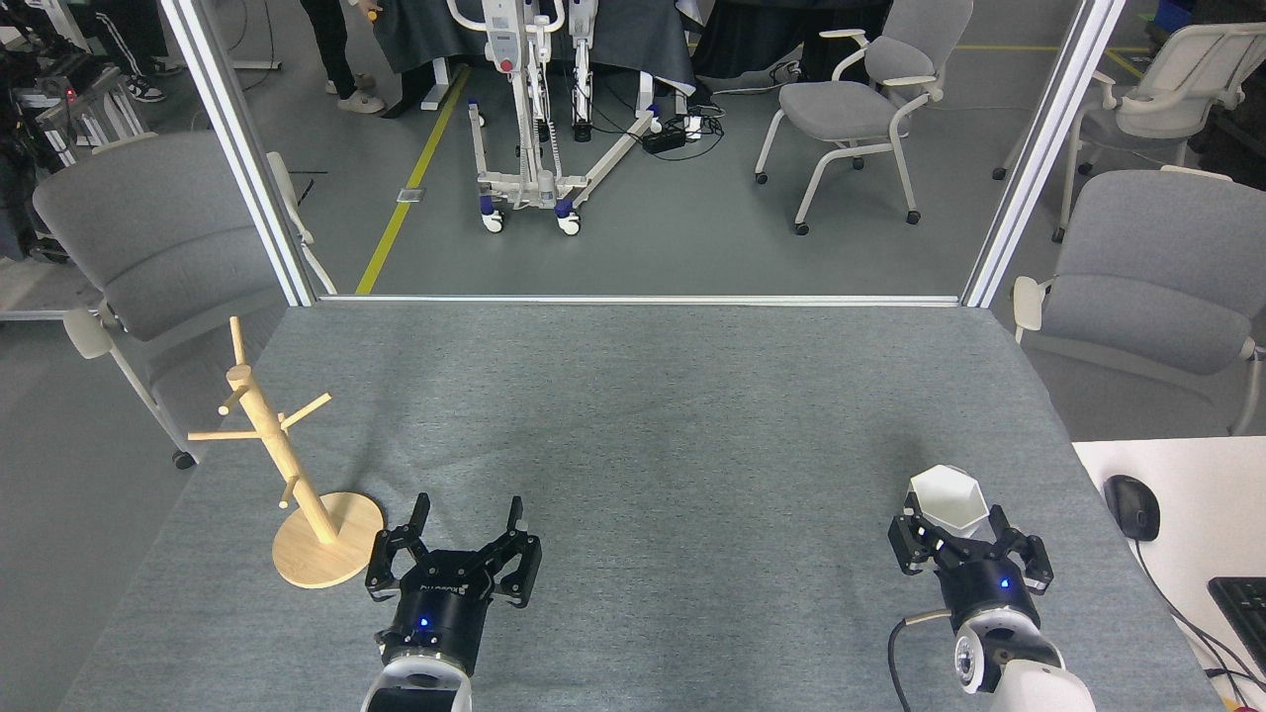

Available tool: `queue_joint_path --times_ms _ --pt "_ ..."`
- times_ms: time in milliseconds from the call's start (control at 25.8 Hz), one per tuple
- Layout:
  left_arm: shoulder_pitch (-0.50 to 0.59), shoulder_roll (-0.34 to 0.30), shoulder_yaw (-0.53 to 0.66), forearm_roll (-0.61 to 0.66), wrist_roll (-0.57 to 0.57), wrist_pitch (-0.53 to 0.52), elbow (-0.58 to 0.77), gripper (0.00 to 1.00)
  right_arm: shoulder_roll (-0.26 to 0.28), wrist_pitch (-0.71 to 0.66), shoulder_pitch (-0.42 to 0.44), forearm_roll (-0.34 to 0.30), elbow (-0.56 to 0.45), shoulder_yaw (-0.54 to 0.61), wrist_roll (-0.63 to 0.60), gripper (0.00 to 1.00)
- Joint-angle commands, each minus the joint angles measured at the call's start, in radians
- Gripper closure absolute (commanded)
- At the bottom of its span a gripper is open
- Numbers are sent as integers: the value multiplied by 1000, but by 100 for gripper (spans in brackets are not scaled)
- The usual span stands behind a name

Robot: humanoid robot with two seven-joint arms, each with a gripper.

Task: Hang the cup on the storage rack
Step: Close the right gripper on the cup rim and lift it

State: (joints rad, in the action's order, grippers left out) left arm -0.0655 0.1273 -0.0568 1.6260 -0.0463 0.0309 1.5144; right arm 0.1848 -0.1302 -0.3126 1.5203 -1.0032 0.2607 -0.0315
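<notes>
One risk: right hand (pixel 967 542), spread around the cup (pixel 947 506) at 5 o'clock, may tip it; left hand (pixel 465 539) spread, idle

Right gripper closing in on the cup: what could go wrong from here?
1. The right gripper straddles the near side of the cup, jaws open; pushing in could tip or slide it.
2. The handle isn't visible, so a grasp may leave it badly oriented for a peg.
3. The storage rack stands across the table by the left gripper; a long carry or handover.
</notes>
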Motion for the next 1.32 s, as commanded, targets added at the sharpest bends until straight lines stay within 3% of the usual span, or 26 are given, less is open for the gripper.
queue_joint_path --times_ms 0,812,1122,1277 --pt "-2 0 0 0 0 0 -11 0 1 1 -13 1 26 0 -4 1" --pt "-22 0 0 0 0 -2 -46 0 7 3 -83 4 140 0 -5 1" --pt "-22 0 0 -2 0 1 -45 0 7 27 -89 46 152 0 -10 2" --pt "-22 2 0 -2 0 1 -40 0 7 32 -91 44 152 0 -13 11"
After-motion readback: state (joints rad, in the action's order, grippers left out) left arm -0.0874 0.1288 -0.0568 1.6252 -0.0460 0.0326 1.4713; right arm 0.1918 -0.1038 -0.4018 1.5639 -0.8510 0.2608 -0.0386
